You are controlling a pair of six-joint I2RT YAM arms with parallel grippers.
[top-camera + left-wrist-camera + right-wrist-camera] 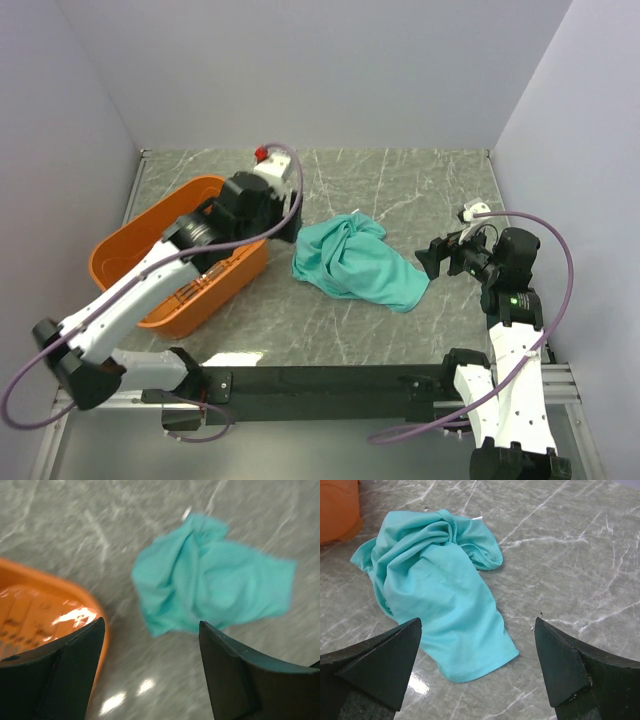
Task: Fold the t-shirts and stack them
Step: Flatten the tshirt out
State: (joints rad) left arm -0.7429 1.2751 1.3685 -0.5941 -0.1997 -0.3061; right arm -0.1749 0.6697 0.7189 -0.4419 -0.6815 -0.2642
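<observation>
T-shirt [355, 262]: one plain teal-green shirt with no print, of thin soft cloth, lying in a crumpled heap and not folded.
Shirt's shape: the end toward the far edge of the desk [400, 190] is bunched into deep twisted folds. A smoother, flatter panel runs from there toward the near-right corner and ends in a stitched hem, seen in the right wrist view [440, 590].
Shirt's place: about the middle of the desk, resting on the marble-patterned top, just right of the basket and apart from it.
Left wrist view: blurred; the shirt [210, 590] shows only as a teal lump with soft creases.
Basket [150, 250]: orange slotted plastic, set aslant by the left edge of the desk. Its rim [50, 605] sits under the left finger in the left wrist view.
Left gripper [287, 222]: raised above the basket's right end, near the shirt's left side. Its jaws are spread wide with nothing between them [150, 630].
Right gripper [432, 258]: just off the shirt's right end, toward the right edge, not touching it. It is released and empty [477, 622].
</observation>
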